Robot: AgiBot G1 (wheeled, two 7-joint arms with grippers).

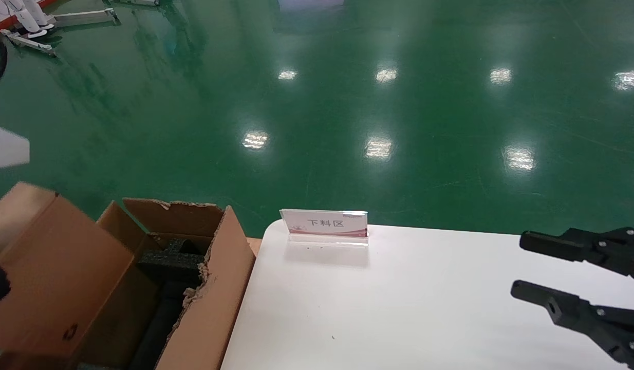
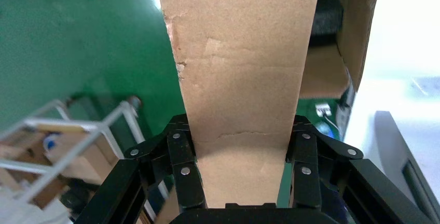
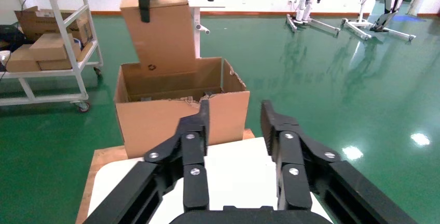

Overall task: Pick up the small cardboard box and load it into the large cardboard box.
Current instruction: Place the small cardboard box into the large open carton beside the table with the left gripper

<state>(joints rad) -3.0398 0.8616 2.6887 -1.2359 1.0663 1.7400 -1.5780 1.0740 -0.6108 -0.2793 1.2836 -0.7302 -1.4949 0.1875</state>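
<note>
— What is nearest on the left side?

— The left gripper [image 2: 242, 151], black metal with screw heads showing, pinches the small cardboard box [image 2: 244, 73] between its two fingers [image 2: 182, 169]. The carton is smooth brown card, flat-sided, with a few creases and a scuffed edge.

— Where does that carton sit?

— Held in the air, tilted, over the open top of the large cardboard box [image 1: 204, 288], its lower edge about level with the rim. A tiny black mark [image 1: 70, 331] is printed near one low corner; too small to read.

— And the big one?

— Corrugated brown, tall flaps, torn ragged edges, black foam [image 1: 168, 259] inside. It stands just beside the white table [image 1: 425, 308], against its left edge.

— The other arm?

— The right gripper [image 1: 517, 267] hovers over the table's right side, its black fingers spread apart with nothing between them.

— Any writing farther off?

— A clear stand-up sign [image 1: 324, 226] at the table's far edge reads 下料区. Beyond it lies a glossy green floor [image 1: 348, 103]; the right wrist view shows a white shelf cart [image 3: 46, 42] carrying cartons.
</note>
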